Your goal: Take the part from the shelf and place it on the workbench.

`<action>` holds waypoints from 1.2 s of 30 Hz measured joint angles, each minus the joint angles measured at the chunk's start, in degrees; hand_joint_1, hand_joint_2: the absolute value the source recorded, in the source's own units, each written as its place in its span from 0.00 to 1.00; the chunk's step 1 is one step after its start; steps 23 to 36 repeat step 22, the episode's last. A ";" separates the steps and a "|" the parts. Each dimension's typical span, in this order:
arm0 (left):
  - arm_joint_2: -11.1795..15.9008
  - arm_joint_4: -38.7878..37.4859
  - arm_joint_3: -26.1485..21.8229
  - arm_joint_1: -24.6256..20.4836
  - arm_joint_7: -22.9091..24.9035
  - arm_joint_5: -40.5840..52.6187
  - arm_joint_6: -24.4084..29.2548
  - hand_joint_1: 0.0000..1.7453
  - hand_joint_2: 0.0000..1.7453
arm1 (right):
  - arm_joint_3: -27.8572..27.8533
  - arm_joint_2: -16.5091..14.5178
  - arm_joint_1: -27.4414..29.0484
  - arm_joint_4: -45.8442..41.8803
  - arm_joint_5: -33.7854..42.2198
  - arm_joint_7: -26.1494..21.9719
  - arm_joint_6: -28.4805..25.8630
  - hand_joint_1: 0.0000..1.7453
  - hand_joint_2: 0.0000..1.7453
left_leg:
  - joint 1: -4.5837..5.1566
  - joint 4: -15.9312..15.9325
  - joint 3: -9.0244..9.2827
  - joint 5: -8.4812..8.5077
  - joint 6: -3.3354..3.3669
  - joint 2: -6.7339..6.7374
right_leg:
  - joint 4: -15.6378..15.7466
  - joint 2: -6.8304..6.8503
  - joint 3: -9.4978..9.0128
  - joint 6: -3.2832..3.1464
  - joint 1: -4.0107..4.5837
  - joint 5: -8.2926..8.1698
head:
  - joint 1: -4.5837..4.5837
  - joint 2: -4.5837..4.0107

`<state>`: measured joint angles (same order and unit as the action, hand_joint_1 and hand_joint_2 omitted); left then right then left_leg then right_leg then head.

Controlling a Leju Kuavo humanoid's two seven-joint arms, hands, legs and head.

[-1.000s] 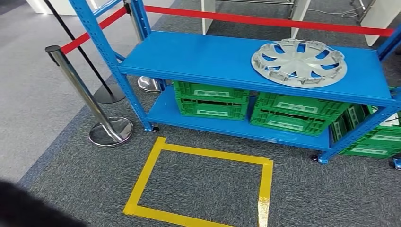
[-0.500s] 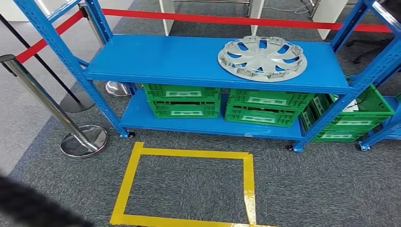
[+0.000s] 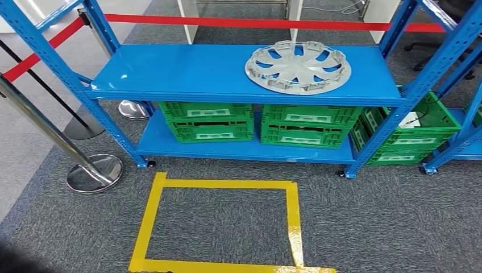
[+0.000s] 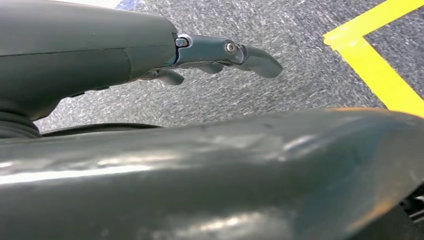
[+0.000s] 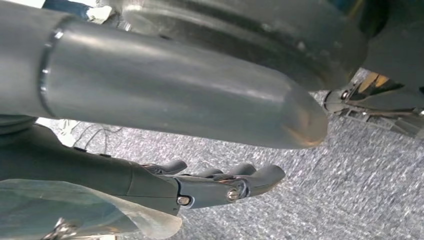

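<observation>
The left hand (image 4: 220, 55) hangs over grey carpet (image 4: 310, 75), its fingers (image 4: 255, 59) loosely apart and lightly bent, holding nothing. A strip of yellow tape (image 4: 372, 70) on the floor lies near it in the left wrist view. The right hand (image 5: 220, 185) also hangs above the carpet, its fingers (image 5: 265, 176) spread a little and gently curved, with nothing in them.

In the head view, the tape forms a yellow rectangle (image 3: 293, 222) on the carpet directly in front of a blue shelf (image 3: 170, 71). The part, a silver hubcap (image 3: 297, 66), lies flat on the upper board of the shelf, toward its right end, touching nothing else. No brand mark or writing can be read on it.

Under that board, on the lower board, sit stacked green crates (image 3: 207, 120) in two piles side by side, each crate with a pale label on its front; the print on the labels is too small to read. More green crates (image 3: 423, 136) stand just to the right of the shelf's right post, one of them holding something white.

To the left, a chrome barrier post (image 3: 51, 133) rises from a round shiny base, and a red belt (image 3: 250, 23) runs behind the shelf from side to side.
</observation>
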<state>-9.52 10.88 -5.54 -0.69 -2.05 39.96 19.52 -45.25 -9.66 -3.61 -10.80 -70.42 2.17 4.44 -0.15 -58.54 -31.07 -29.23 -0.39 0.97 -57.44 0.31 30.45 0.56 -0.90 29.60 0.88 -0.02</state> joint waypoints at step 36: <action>0.16 0.00 -0.30 0.20 0.17 -0.05 0.09 0.00 0.00 | 0.11 -0.04 0.23 -0.02 -0.78 -1.17 0.85 0.00 0.00 | -0.13 2.35 0.95 0.95 2.43 -0.38 | -15.55 -0.65 8.97 2.05 0.09 5.41 | -0.19 0.00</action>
